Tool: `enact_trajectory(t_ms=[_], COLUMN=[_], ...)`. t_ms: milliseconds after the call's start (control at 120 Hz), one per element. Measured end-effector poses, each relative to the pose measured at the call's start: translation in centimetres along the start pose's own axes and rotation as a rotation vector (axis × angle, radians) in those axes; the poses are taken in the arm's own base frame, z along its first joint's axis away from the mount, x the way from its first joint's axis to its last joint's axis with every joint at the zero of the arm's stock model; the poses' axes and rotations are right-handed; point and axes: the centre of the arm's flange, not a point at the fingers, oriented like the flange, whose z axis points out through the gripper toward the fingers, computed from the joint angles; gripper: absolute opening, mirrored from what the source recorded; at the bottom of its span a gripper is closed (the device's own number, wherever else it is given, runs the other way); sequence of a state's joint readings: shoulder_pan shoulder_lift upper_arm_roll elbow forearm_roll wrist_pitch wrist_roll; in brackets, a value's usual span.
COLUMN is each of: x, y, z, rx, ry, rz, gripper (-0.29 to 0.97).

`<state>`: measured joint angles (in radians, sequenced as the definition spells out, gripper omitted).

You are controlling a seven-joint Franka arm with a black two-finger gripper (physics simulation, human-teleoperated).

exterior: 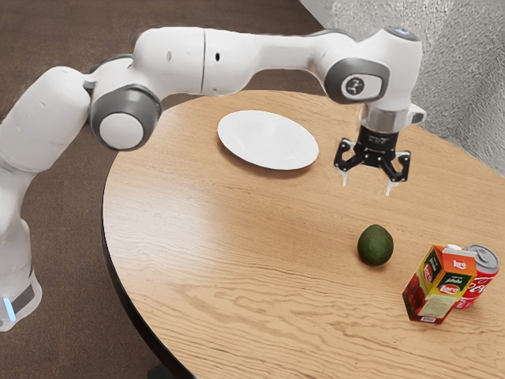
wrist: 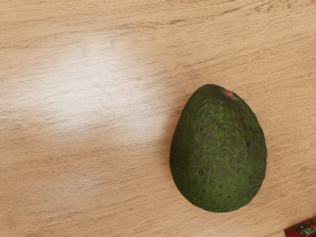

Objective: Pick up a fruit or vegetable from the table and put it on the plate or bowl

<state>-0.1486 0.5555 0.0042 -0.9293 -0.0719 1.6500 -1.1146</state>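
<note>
The avocado lay on its side on the bare wood of the round table, toward the exterior view's right. Nothing was touching it. In the wrist view the avocado sat whole and unobstructed, dark green and pebbled, with its stem scar at the narrower end. It lay off to one side of the camera's centre rather than straight under it. From that I judged my hand was not lined up over the fruit.

My gripper hung in the air above the table with its fingers spread apart and nothing between them. In the exterior view it stood between the avocado and the plate, clear of both.

The plate was white, shallow and had nothing on it, and it sat well apart from the fruit toward the far side of the table. A juice carton and a red soda can stood close together near the table's edge, just beside the avocado on the exterior view's right. A red corner showed past the fruit in the wrist view. I could not tell which of the two it belonged to.

By my reading, none of the task was done. I had not gripped or lifted the fruit, and the plate waited unfilled. What remained was to centre over the avocado, descend, close on it, lift, carry it across and release it on the plate.
</note>
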Motion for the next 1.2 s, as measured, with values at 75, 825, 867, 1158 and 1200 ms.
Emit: enact_trajectory(t_ms=[75,825,867,1158,1200], x=[0.3,0.6,0.6,1.2,1.3], y=[2.2,3.7,3.7,4.3,4.4], z=[1.0,7.3,7.4,9.7,10.4], rx=[-0.028,0.038,0.037,0.002,0.003], ry=[0.017,0.01,0.011,0.009,0.007], rz=[-0.006,-0.097,-0.1,-0.115,-0.117], gripper=[0.68,0.68,0.68,0.68,0.68])
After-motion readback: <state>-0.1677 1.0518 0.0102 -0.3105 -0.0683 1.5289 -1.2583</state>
